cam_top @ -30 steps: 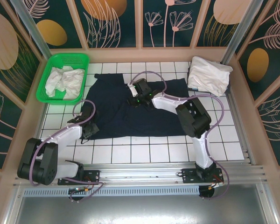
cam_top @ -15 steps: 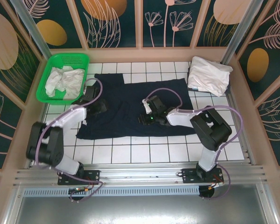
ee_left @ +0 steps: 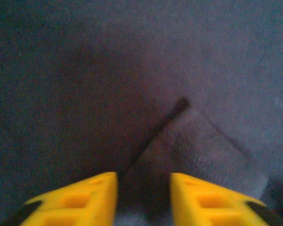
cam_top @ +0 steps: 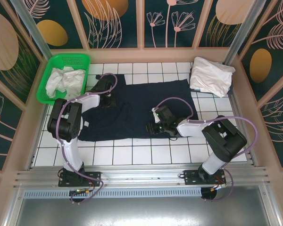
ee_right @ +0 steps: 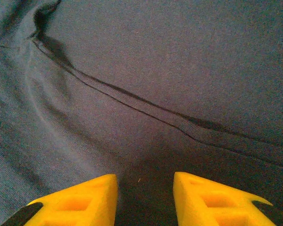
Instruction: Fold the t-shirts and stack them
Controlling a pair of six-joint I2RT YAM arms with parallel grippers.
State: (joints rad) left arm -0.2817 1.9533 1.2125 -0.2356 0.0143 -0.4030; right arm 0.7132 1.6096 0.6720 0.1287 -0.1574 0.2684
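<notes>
1. Navy t-shirt (cam_top: 132, 110), a soft, almost black cloth shirt, lies spread across the middle of the white tiled table (cam_top: 132, 153). It is rumpled at its left side and not yet folded, and both my claws are down on it.
2. My left claw (ee_left: 142, 180) sits on the far-left part of the shirt, near the green plastic basket (cam_top: 68, 55). Its yellow fingers stand apart, straddling the edge of a doubled-over flap (ee_left: 203, 146). I see no cloth clamped.
3. My right claw (ee_right: 144, 178) is low over the near-right part. Its fingers are apart, just short of a stitched seam (ee_right: 146, 108), and they hold nothing.
4. Risk on the left: if I close here, I may catch both layers of the flap, or only the top one. Then the fold comes up crooked.
5. Risk on the right: the cloth is flat and taut under me. My fingers could slide over it, or pinch a thin ridge that slips free once I lift.
6. If my two claws pull unevenly, the shirt skews and bunches instead of creasing cleanly.
7. Crumpled white shirts (cam_top: 63, 81) wait in the basket, and a pale folded pile (cam_top: 211, 77) sits at the far-right corner. A wide drag could knock into that pile.
</notes>
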